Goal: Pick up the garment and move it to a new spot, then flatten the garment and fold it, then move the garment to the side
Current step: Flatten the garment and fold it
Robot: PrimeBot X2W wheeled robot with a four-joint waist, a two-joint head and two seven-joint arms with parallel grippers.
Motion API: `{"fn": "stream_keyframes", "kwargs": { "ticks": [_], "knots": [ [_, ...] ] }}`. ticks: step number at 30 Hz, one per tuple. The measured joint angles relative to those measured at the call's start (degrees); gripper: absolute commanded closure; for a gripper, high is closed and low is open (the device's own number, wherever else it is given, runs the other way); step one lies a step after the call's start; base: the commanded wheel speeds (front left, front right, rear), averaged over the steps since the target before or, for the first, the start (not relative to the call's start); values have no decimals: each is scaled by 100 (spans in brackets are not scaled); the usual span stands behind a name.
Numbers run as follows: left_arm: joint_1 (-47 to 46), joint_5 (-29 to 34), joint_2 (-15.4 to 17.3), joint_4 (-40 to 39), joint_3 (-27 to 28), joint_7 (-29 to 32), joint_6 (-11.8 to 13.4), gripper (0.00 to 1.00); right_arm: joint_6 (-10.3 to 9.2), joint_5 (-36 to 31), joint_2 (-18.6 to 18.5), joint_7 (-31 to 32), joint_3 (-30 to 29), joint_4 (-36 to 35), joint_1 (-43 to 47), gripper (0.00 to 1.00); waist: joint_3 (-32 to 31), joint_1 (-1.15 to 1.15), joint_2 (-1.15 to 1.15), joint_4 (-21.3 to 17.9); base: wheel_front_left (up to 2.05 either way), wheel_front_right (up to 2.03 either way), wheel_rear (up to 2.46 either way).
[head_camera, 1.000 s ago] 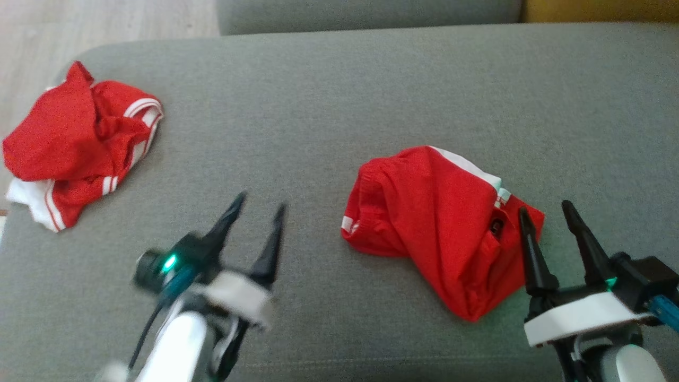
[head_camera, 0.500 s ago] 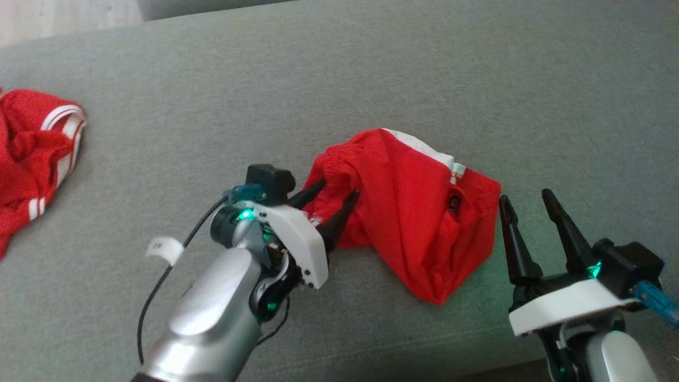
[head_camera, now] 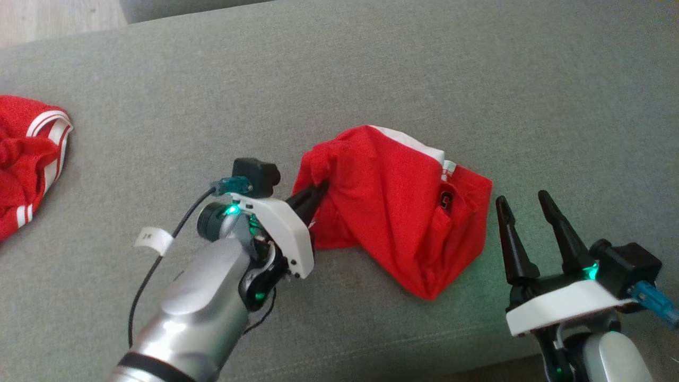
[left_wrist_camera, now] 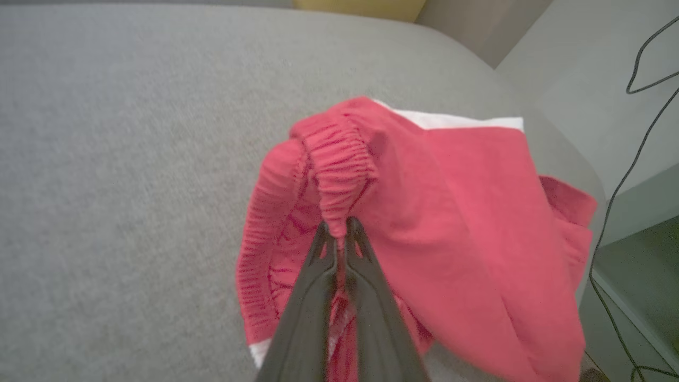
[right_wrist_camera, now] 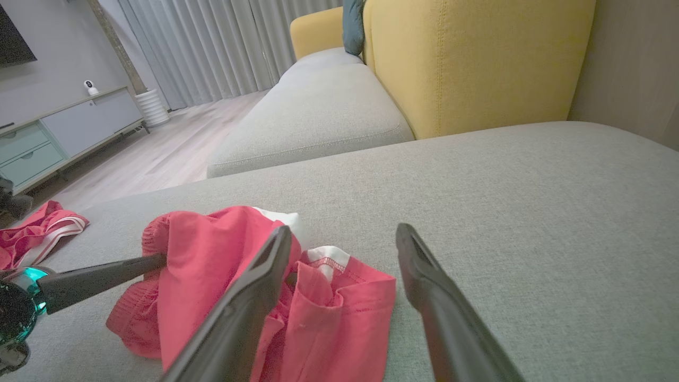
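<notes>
both ends of the red garment (head_camera: 403, 212), mid-frame on the grey sofa cushion (head_camera: 371, 79), are attended: left pincer (head_camera: 320, 187) clamped on its waistband (left_wrist_camera: 339, 159), right pincer (head_camera: 522, 199) agape and empty just beside its right edge.

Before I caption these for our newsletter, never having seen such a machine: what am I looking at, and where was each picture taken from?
It is a two-armed robot handling laundry. One picture comes from a camera on its head, looking down at a grey sofa cushion. The other two come from cameras on its wrists, each looking along that arm's own two dark fingers. On the cushion lie red shorts with white trim, and a second red garment far to the robot's left. The left tool is shut on the shorts' elastic waistband, pinching it. The right tool is open beside the shorts, holding nothing.
</notes>
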Motion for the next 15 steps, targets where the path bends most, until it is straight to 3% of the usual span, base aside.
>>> {"fn": "stream_keyframes", "kwargs": {
  "ticks": [5, 8, 15],
  "knots": [
    [-367, 303, 125, 20, -64, -821, 20, 100, 0, 1, 3, 1, -27, -1, 1, 0, -10, 0, 0, 76, 0, 0, 0],
    [-775, 703, 334, -110, -58, -1239, 213, 100, 0, 3, 4, 2, -51, -3, 2, 0, -37, 0, 0, 160, 0, 0, 0],
    [-975, 1578, 892, -1177, -445, -1450, 337, 100, 0, 60, 8, 60, -91, -20, 10, 0, -103, 0, 0, 402, 0, 0, 0]
  ]
}}
